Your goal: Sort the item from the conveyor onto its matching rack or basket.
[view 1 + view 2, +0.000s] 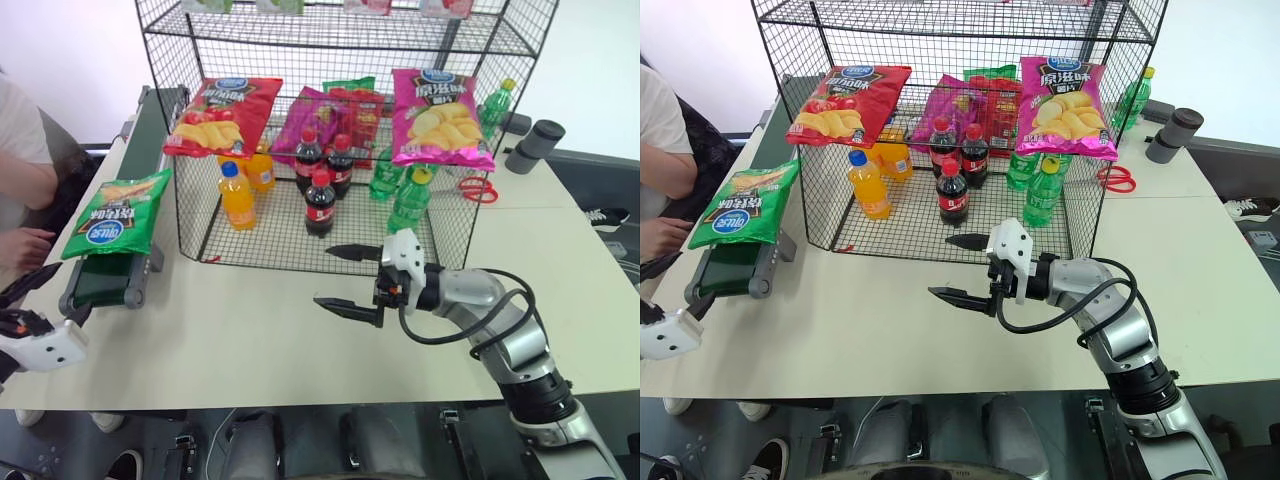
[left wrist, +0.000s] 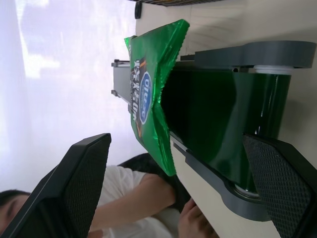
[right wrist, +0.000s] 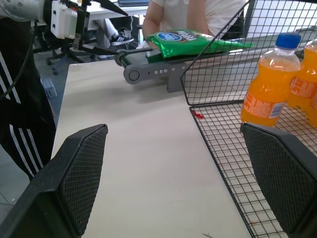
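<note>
The green chip bag (image 1: 118, 213) lies on the near end of the dark-green conveyor (image 1: 105, 282), its lower edge short of the end roller. My left gripper (image 1: 48, 296) hovers open just in front of that end, pointing at the belt. In the left wrist view the bag (image 2: 148, 94) and the conveyor (image 2: 223, 119) show between its spread fingers (image 2: 84, 183), with nothing held. To the right stands the tall black wire rack (image 1: 340, 40). In front of the rack's base my right gripper (image 1: 325, 276) is open and empty, pointing left over the table.
The rack holds a red chip bag (image 1: 222, 115), pink chip bags (image 1: 438, 118), cola bottles (image 1: 320, 200), orange bottles (image 1: 236, 196) and green bottles (image 1: 408, 200). A person's hand (image 1: 25, 245) rests left of the conveyor. Red scissors (image 1: 478, 188) and dark cylinders (image 1: 535, 145) lie right of the rack.
</note>
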Tool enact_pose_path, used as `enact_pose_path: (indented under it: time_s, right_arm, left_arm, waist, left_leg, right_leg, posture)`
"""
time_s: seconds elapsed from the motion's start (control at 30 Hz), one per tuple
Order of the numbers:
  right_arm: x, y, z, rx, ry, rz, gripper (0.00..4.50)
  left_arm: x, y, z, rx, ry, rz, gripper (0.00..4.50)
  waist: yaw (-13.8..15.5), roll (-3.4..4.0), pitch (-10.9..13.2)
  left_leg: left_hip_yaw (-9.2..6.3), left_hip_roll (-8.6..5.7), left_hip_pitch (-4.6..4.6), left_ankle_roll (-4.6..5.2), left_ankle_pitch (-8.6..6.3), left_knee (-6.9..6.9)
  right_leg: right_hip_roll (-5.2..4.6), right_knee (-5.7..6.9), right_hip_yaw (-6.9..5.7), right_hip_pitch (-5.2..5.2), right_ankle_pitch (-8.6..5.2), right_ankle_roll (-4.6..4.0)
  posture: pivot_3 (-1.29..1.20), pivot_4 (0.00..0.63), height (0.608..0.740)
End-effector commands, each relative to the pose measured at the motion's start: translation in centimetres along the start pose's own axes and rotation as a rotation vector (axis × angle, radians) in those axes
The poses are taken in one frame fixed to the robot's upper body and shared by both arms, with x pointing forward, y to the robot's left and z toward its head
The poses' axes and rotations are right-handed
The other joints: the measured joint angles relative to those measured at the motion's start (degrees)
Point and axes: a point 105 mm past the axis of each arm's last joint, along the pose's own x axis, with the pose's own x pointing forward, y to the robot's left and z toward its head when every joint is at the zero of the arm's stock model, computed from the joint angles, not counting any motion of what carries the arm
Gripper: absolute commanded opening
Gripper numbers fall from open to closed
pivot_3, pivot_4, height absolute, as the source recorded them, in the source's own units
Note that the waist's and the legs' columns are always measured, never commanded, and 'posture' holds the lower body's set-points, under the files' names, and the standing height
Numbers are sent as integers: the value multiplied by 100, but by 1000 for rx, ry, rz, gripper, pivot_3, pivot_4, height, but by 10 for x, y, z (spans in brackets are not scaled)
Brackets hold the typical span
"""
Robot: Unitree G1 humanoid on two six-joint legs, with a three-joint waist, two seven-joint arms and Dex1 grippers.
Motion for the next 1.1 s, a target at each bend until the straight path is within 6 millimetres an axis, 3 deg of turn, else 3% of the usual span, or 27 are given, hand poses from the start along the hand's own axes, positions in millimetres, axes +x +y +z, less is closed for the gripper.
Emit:
enact_pose_path:
  time_s: [0.03, 0.53, 0.83, 0.93, 1.1]
  right_arm:
    - [2, 1, 17, -55, -43, 8, 4482]
    - [-4, -2, 13, -57, -26, -34, 4482]
    - [-10, -6, 16, -63, -26, -67, 4482]
    - [-14, -11, 18, -69, -26, -97, 4500]
    - [-24, -13, 14, -67, -5, -122, 4500]
  left_arm:
    - [7, 10, 3, 25, -23, 21, 4500]
    - [22, 9, 6, 2, -37, 30, 4500]
    - [35, 7, 17, -14, -77, 32, 4500]
    - [36, 7, 16, -29, -71, 33, 3650]
    - [38, 9, 15, -23, -63, 42, 1170]
  waist:
    - [2, 0, 0]
    - [4, 0, 0]
    - [6, 0, 0]
    - [6, 0, 0]
    - [6, 0, 0]
  left_leg:
    - [0, 0, 0, 0, 0, 0]
    - [1, -1, 0, 0, 0, 0]
    - [1, -1, 0, 0, 0, 0]
    - [1, -2, 0, 0, 0, 0]
    - [1, -1, 0, 0, 0, 0]
  right_leg:
    - [0, 0, 0, 0, 0, 0]
    - [-1, 1, -3, -1, 0, 0]
    - [1, 1, -4, -1, 0, 1]
    - [1, 1, -3, -1, 1, 1]
    - [2, 1, -3, -1, 0, 1]
  posture:
    - [0, 150, 740]
    - [0, 150, 740]
    - [0, 150, 740]
    - [0, 150, 740]
    - [0, 150, 740]
